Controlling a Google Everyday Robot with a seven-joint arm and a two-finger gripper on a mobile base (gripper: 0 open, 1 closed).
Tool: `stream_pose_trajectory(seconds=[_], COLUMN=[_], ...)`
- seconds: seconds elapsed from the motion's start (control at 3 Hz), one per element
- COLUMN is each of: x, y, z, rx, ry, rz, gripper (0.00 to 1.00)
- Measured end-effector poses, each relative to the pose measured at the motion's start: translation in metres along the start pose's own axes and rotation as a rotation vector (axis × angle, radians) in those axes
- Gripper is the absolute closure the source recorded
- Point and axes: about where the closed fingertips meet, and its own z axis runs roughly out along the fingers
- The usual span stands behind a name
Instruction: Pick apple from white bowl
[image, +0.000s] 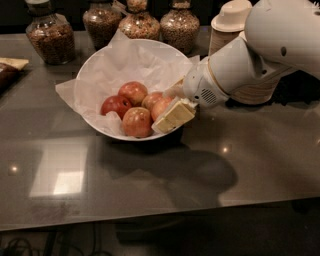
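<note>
Apple (161, 106) at tool (169, 111); other apples (133, 92) alongside

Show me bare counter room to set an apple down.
Bare counter runs along the front edge, below the white bowl. Crowded behind: jars, stacked paper bowls. The gripper sits inside the bowl's right rim.

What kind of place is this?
Probably a snack counter or break room: snack jars, stacked paper bowls, and apples in a white bowl, where the robot's hand reaches in.
</note>
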Motion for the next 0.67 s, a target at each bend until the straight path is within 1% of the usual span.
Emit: stream_pose_trajectory(seconds=[0.33,0.67], x=[0.0046,0.005], y=[-0.0004,-0.0011], z=[0.0083,0.0093], rx=[-0.014,-0.018], ry=[0.014,0.018], rz=[0.016,0.023], gripper=[0.37,0.38])
